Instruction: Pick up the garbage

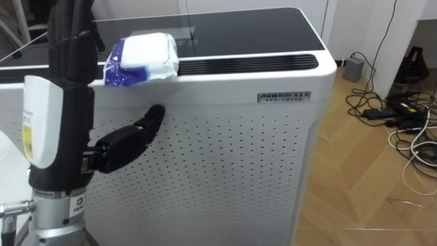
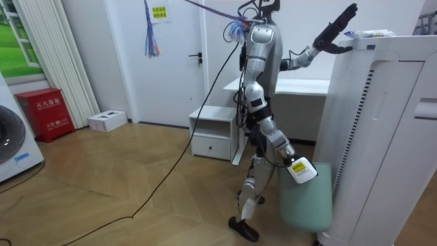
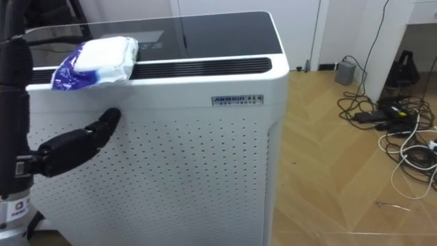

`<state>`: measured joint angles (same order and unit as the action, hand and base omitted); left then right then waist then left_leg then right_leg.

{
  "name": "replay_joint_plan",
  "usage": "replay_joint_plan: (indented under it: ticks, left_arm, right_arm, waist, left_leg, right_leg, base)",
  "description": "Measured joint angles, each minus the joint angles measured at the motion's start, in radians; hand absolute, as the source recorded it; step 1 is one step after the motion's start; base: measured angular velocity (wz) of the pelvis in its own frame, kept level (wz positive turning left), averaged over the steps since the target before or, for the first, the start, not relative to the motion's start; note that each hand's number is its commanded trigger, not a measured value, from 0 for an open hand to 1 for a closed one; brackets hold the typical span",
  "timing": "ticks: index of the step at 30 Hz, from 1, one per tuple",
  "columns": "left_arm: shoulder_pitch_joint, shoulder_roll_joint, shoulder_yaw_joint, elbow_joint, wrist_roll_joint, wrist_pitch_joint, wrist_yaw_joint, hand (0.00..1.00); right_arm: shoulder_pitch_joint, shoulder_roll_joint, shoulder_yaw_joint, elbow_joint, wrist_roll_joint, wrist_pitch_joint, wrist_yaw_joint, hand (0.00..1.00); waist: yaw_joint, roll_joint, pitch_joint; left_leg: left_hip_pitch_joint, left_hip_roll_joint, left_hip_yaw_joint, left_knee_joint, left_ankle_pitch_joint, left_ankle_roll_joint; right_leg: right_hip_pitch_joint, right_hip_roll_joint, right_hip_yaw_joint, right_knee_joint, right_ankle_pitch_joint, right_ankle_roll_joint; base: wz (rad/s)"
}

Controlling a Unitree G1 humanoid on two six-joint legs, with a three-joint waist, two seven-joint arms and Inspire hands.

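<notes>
While the right hand (image 2: 300, 169) hangs low by a pale green bin (image 2: 304, 205), fingers unreadable, the left hand (image 1: 68, 89) stands raised, its fingers (image 1: 72, 48) straight and released, with the blue-and-white packet (image 1: 142, 58) just beside them at three o'clock atop the white air purifier (image 1: 225, 157).

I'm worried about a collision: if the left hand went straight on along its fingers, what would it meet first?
Probably nothing: the left hand points up, past the top edge of the white air purifier, and the blue-and-white packet lies beside that line, toward the robot's right. Depth is unclear.
</notes>
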<state>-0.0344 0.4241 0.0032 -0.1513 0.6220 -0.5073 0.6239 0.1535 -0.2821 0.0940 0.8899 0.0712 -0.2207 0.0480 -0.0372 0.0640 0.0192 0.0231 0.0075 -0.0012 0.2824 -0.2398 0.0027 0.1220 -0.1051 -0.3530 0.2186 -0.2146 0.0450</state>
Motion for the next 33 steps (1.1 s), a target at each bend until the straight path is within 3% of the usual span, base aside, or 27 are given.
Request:
replay_joint_plan:
  ticks: [3,16,18,23,29,30,31,32,33]
  left_arm:
    - [0.000,0.024,-0.025,0.042,0.002,0.005,-0.017,0.00]
    - [0.000,0.045,-0.048,0.123,0.015,0.024,-0.070,0.00]
    - [0.000,0.071,-0.049,0.124,0.020,0.028,-0.101,0.00]
    - [0.000,0.080,-0.049,0.124,0.021,0.046,-0.160,0.00]
    - [-0.015,0.083,-0.049,0.125,0.020,0.060,-0.205,0.00]
    - [-0.020,0.088,-0.049,0.128,0.020,0.061,-0.209,0.32]
    - [-0.023,0.092,-0.049,0.128,0.019,0.063,-0.214,0.54]
    - [-0.026,0.102,-0.049,0.128,0.018,0.066,-0.226,0.60]
    - [-0.028,0.106,-0.048,0.128,0.018,0.072,-0.239,1.00]
  right_arm:
    - [-0.009,-0.001,-0.001,-0.001,-0.010,0.000,-0.001,1.00]
    - [-0.019,-0.004,-0.007,0.000,-0.026,0.001,0.026,1.00]
    - [-0.020,-0.005,-0.007,0.000,-0.026,0.001,0.032,1.00]
    - [-0.020,-0.013,-0.006,0.000,-0.027,0.005,0.043,1.00]
    - [-0.021,-0.025,-0.005,0.000,-0.027,0.022,0.065,1.00]
    - [-0.023,-0.025,-0.006,0.000,-0.029,0.022,0.065,1.00]
    - [-0.023,-0.025,-0.006,-0.001,-0.032,0.022,0.064,1.00]
    - [-0.022,-0.026,-0.006,-0.001,-0.034,0.023,0.064,1.00]
    - [-0.022,-0.027,-0.006,-0.004,-0.034,0.027,0.064,1.00]
  waist:
    - [-0.011,0.003,-0.0001]
    - [-0.010,0.023,-0.0106]
    - [-0.011,0.026,-0.0091]
    - [-0.010,0.038,0.0032]
    - [-0.009,0.048,-0.0013]
    - [-0.009,0.048,-0.0013]
    - [-0.009,0.048,-0.0012]
    - [-0.009,0.048,-0.0013]
    - [-0.009,0.049,-0.0022]
  left_leg:
    - [-0.001,0.000,0.000,0.001,0.000,0.000]
    - [0.000,-0.002,0.000,-0.004,0.005,0.002]
    - [0.007,-0.004,0.001,-0.014,0.011,0.002]
    - [0.004,-0.004,0.001,-0.015,0.014,0.002]
    - [-0.001,-0.007,0.001,-0.025,0.027,0.002]
    - [-0.002,-0.008,0.002,-0.028,0.032,0.003]
    - [-0.003,-0.008,0.003,-0.027,0.035,0.003]
    - [-0.004,-0.007,0.007,-0.027,0.037,0.002]
    - [-0.004,-0.005,0.017,-0.027,0.038,0.002]
  right_leg:
    - [-0.001,0.000,0.001,0.000,0.000,0.000]
    - [0.000,-0.001,0.009,0.003,0.000,0.000]
    - [0.002,-0.002,0.009,0.002,0.000,0.000]
    - [0.003,-0.002,0.009,-0.001,0.001,0.000]
    - [-0.005,-0.001,0.022,0.000,0.002,-0.001]
    - [-0.009,-0.002,0.025,0.000,0.002,-0.003]
    - [-0.011,-0.002,0.026,0.000,0.003,-0.003]
    - [-0.012,-0.002,0.026,0.001,0.004,-0.004]
    - [-0.012,-0.001,0.027,0.001,0.005,-0.005]
  base:
    - [0.00]
    - [0.00]
    - [0.00]
    - [0.00]
    - [0.03]
    - [0.00]
    - [0.00]
    - [0.00]
    - [0.00]
